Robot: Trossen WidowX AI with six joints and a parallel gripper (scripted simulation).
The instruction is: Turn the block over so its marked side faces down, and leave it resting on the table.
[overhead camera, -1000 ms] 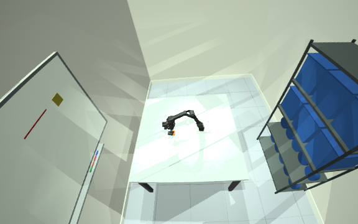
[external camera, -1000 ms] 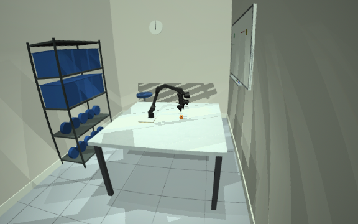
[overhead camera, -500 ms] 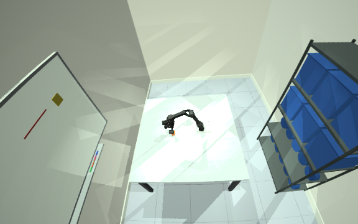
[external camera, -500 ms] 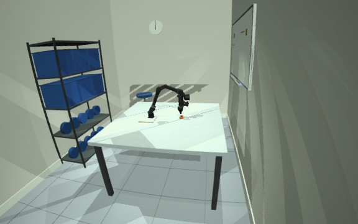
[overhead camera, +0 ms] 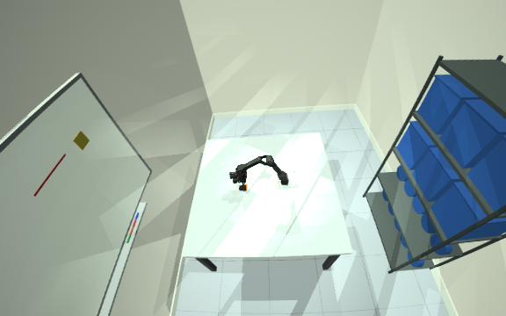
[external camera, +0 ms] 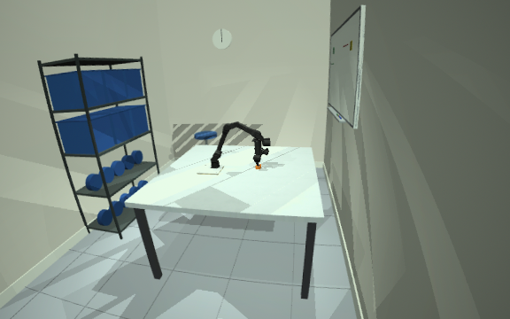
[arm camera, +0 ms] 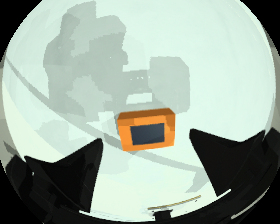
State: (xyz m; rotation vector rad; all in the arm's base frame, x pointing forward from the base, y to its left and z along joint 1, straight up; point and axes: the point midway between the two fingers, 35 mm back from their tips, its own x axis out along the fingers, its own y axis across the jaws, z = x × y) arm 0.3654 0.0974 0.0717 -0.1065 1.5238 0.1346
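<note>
The orange block (external camera: 258,167) (arm camera: 147,120) rests on the white table (overhead camera: 314,233) (external camera: 282,195) (arm camera: 231,65). Its marked side, with a dark rectangle (arm camera: 148,134), faces up in the wrist view. My gripper (overhead camera: 243,188) (external camera: 258,163) (arm camera: 147,139) is open and empty. It points down close over the block, which shows between the two spread fingertips in the wrist view, with a gap on either side. In the top view the gripper hides much of the block. Whether the fingertips reach down beside the block is too small to tell.
The arm's base (overhead camera: 284,180) (external camera: 215,164) stands on the table, on a thin pale plate. A shelf rack with blue bins (overhead camera: 468,175) (external camera: 104,128) and a whiteboard (overhead camera: 60,211) (external camera: 345,66) stand off to the sides, away from the table.
</note>
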